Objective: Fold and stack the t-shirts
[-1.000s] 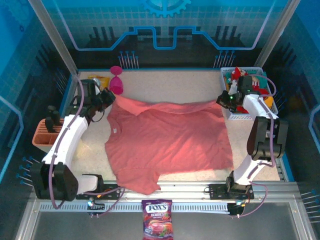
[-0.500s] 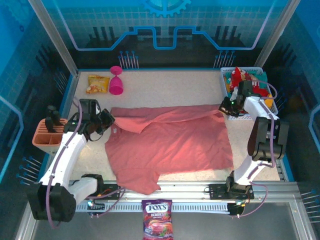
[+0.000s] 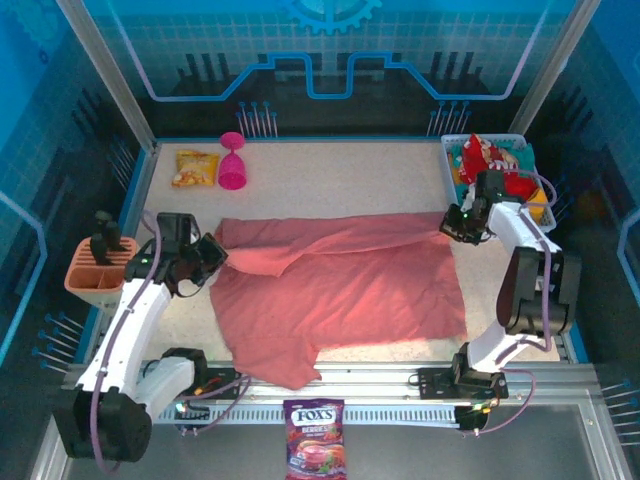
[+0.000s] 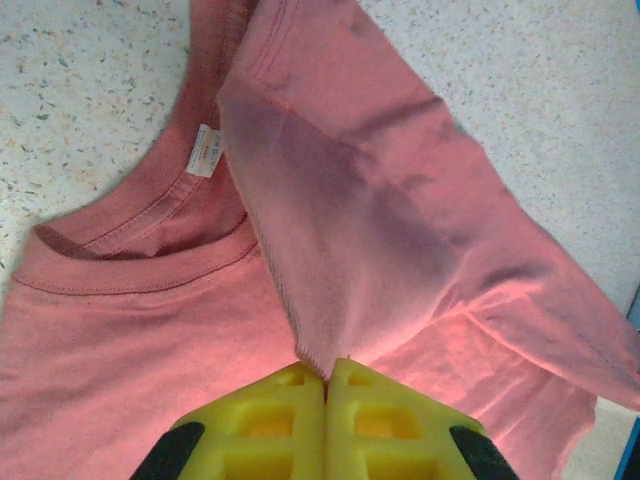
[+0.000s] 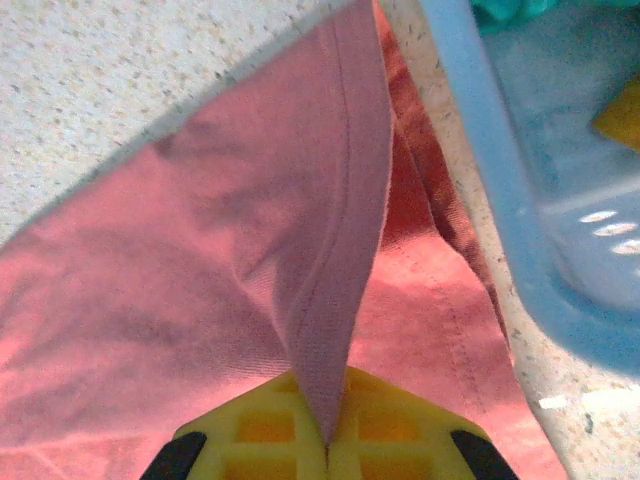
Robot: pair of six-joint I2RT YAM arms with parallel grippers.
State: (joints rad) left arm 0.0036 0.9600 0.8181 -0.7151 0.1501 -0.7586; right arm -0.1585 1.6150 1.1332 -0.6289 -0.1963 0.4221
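Left end effector (image 3: 208, 258) and right end effector (image 3: 455, 222) are each clamped on the far edge of the large salmon-pink cloth t-shirt (image 3: 340, 290), which lies mid-surface. The left wrist view reveals its white neck label (image 4: 206, 150). Since earlier, the folded-over edge has come nearer.

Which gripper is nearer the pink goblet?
Left. The left gripper, shut on the shirt, is on the goblet's side of the table, nearer the front. The right gripper is far across, beside the basket.

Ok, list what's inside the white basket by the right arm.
A red t-shirt with white print lies on top, teal cloth and something yellow beside it. The right arm and the pile hide the rest.
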